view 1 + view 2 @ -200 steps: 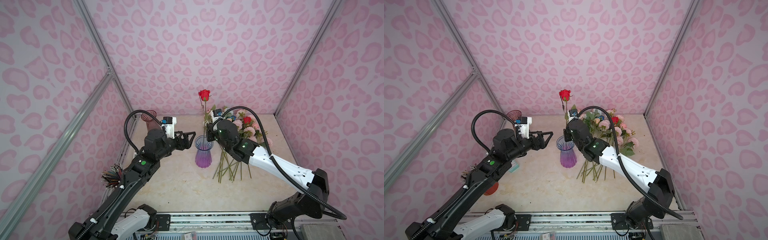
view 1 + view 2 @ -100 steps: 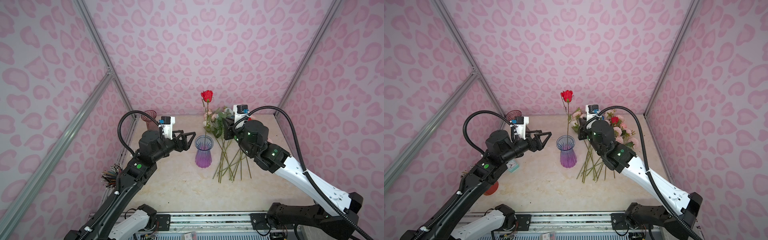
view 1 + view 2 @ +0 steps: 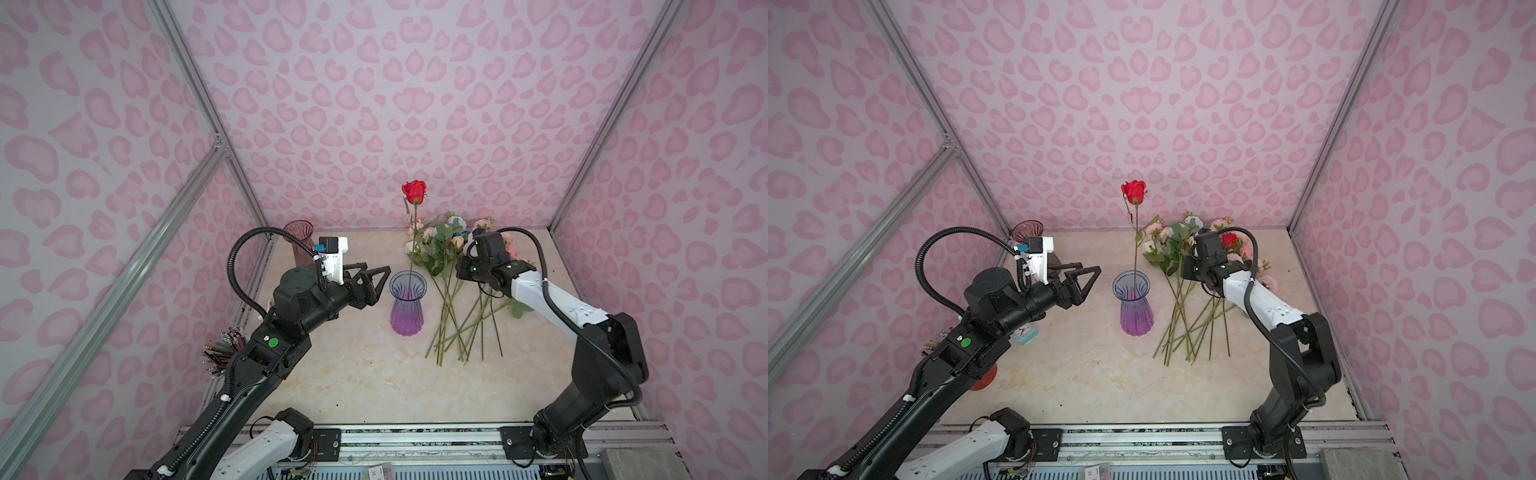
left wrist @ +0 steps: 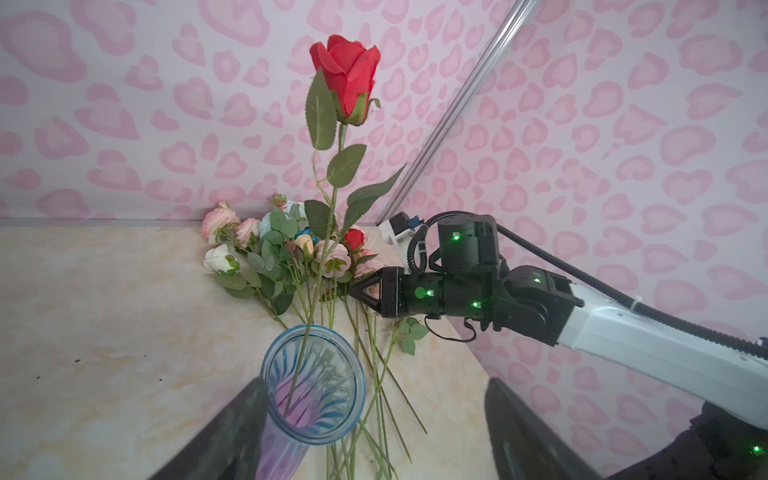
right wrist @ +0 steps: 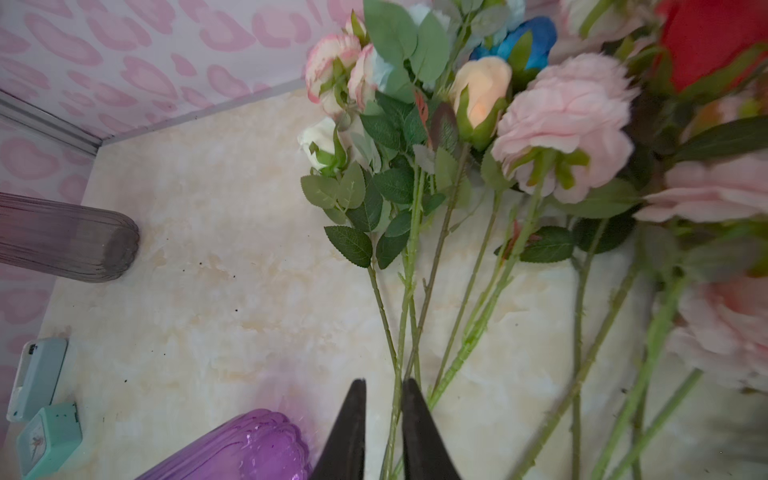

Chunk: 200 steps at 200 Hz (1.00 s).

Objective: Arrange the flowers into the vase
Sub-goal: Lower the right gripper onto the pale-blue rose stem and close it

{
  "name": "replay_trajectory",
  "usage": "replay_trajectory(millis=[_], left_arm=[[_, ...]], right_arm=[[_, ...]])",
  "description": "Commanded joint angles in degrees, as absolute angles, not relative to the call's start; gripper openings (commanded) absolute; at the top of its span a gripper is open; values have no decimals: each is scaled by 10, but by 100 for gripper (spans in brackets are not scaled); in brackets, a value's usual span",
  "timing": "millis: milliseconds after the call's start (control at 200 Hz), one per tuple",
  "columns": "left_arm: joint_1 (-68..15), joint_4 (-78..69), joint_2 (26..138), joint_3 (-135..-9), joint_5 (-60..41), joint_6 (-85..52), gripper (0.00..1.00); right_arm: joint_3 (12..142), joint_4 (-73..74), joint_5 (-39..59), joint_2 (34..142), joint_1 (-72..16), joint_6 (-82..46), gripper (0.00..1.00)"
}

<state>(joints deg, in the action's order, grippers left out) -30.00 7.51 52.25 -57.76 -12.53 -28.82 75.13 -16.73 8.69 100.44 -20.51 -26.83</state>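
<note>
A ribbed glass vase [image 3: 408, 303] [image 3: 1135, 305], blue at the rim and purple below, stands mid-table. One red rose [image 3: 414, 192] [image 4: 347, 70] stands upright in it, held by nothing. The other flowers [image 3: 446, 245] [image 5: 561, 124] lie in a pile right of the vase: pink, white, blue and red heads on long green stems. My left gripper [image 3: 377, 268] [image 4: 374, 382] hangs wide open just left of the vase rim, empty. My right gripper [image 4: 353, 291] [image 5: 384, 382] hovers over the pile's stems, its fingers only slightly apart and gripping nothing; stems on the table show through the gap.
A dark pink vase [image 3: 298, 241] stands in the back left corner. Along the left wall are a bundle of pencils [image 3: 224, 345], a small teal clock [image 3: 1025, 332] and an orange pot [image 3: 984, 380]. Patterned walls close in three sides of the marble table [image 3: 353, 374].
My right gripper has left the rose stem at the vase and swung right, down over the flower pile. The rose stays standing in the vase. My left arm drew back slightly.
</note>
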Motion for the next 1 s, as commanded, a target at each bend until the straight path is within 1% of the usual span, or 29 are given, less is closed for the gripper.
replay_trajectory(millis=[0,105,175,300,365,555,730,995], left_arm=[[-300,72,528,-578,-104,-292,83],[-300,73,542,-580,-115,-296,82],[-300,78,550,-585,-117,-299,82],[-300,79,556,-586,-122,-301,82],[-300,80,556,-586,-122,-300,82],[-300,80,551,-584,-116,-298,82],[-300,79,553,-584,-116,-298,82],[-300,80,554,-584,-116,-295,82]], right_arm=[[799,-196,111,1082,-205,-269,19],[864,-217,109,1153,-205,-267,20],[890,-224,90,1185,-204,-269,19],[917,-230,98,1222,-201,-258,19],[930,-245,88,1235,-200,-257,19],[932,-248,78,1245,-197,-254,20],[910,-236,66,1220,-195,-252,20],[937,-259,67,1250,-194,-253,21]])
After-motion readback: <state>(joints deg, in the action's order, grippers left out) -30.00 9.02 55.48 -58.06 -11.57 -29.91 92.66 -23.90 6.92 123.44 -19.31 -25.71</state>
